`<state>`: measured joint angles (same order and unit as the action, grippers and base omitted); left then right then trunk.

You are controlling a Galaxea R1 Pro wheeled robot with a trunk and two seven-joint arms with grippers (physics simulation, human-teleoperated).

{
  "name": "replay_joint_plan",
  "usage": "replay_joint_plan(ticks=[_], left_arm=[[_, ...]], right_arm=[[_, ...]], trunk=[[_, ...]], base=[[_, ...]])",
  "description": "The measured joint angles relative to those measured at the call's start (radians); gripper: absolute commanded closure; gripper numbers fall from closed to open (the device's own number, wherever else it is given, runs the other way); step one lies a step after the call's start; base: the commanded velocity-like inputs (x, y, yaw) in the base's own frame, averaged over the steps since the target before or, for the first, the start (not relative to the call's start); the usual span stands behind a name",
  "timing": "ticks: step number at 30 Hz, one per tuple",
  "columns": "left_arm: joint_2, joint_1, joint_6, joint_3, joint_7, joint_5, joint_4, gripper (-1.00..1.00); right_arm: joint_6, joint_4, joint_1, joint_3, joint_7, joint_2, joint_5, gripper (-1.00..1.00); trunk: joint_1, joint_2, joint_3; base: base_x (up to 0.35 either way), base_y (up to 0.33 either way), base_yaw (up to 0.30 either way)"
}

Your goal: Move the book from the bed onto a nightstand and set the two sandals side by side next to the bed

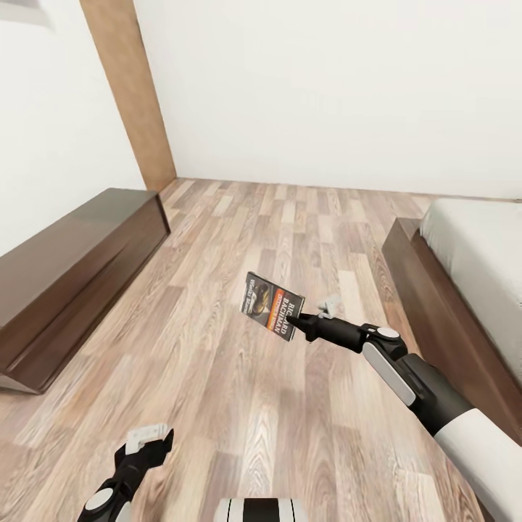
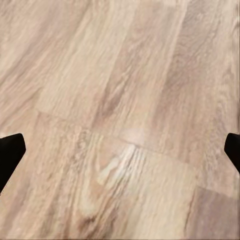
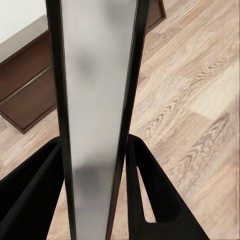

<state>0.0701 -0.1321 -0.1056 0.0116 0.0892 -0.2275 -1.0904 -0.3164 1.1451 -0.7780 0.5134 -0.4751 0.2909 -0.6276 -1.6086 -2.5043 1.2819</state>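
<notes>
The book [image 1: 272,305], a thin paperback with a dark cover and an orange band, hangs in the air over the wood floor at mid-view, and my right gripper [image 1: 299,320] is shut on its right edge. In the right wrist view the book [image 3: 97,110] runs edge-on between the black fingers [image 3: 155,200]. My left gripper [image 1: 148,441] sits low at the near left over bare floor, open, its black fingertips [image 2: 9,152] far apart with nothing between them. The bed [image 1: 471,250], with pale mattress and dark brown frame, lies along the right edge.
A long dark brown low bench [image 1: 65,268] runs along the left wall. A tan wooden post [image 1: 130,94] stands at the back left corner against the white wall. Wood-plank floor [image 1: 239,239] stretches between bench and bed.
</notes>
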Motion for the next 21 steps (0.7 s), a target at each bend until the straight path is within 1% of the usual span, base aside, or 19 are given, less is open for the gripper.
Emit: replay_joint_plan(ticks=[14, 16, 21], left_arm=[[0.001, 0.0, 0.0, 0.0, 0.0, 0.0, 0.0, -1.0], [0.001, 0.0, 0.0, 0.0, 0.0, 0.0, 0.0, -1.0], [0.001, 0.0, 0.0, -0.001, 0.0, 0.0, 0.0, -1.0]], right_arm=[[0.0, 0.0, 0.0, -0.001, 0.0, 0.0, 0.0, 1.0], [0.0, 0.0, 0.0, -0.001, 0.0, 0.0, 0.0, 1.0], [0.0, 0.0, 0.0, -0.001, 0.001, 0.0, 0.0, 1.0]], trunk=[[0.0, 0.0, 0.007], [0.0, 0.0, 0.008], [0.0, 0.0, 0.011]], base=[[0.335, 0.123, -0.255], [0.335, 0.123, -0.175], [0.335, 0.122, -0.046]])
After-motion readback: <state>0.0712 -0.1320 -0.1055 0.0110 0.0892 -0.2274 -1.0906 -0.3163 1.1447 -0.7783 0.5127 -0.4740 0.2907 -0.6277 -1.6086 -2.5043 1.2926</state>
